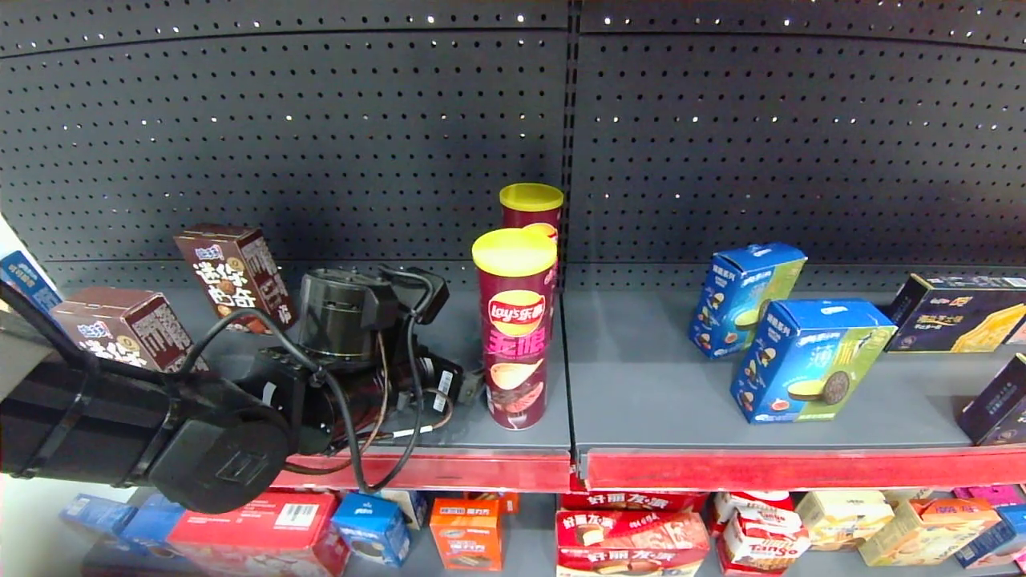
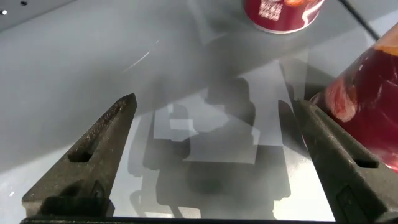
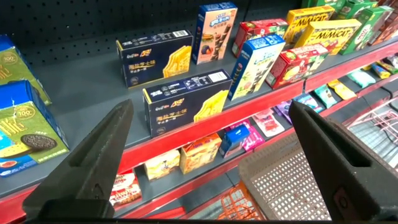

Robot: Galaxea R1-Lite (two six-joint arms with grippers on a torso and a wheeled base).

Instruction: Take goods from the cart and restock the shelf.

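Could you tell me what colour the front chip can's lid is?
Yellow; the lid shows best in the head view.

Bright overhead light; layered soft shadows on the shelf (image 2: 62,68); head view edges bow

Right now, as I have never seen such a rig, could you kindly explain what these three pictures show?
This is a two-armed robot restocking a shop shelf. The head camera looks down on the grey shelf: two chip cans with yellow lids stand in the middle, brown boxes to the left, blue-green cookie boxes to the right. The other two pictures come from a camera on each wrist. The left gripper is open and empty, beside the nearer can; the right gripper, also open and empty, faces dark boxes farther along the shelf.
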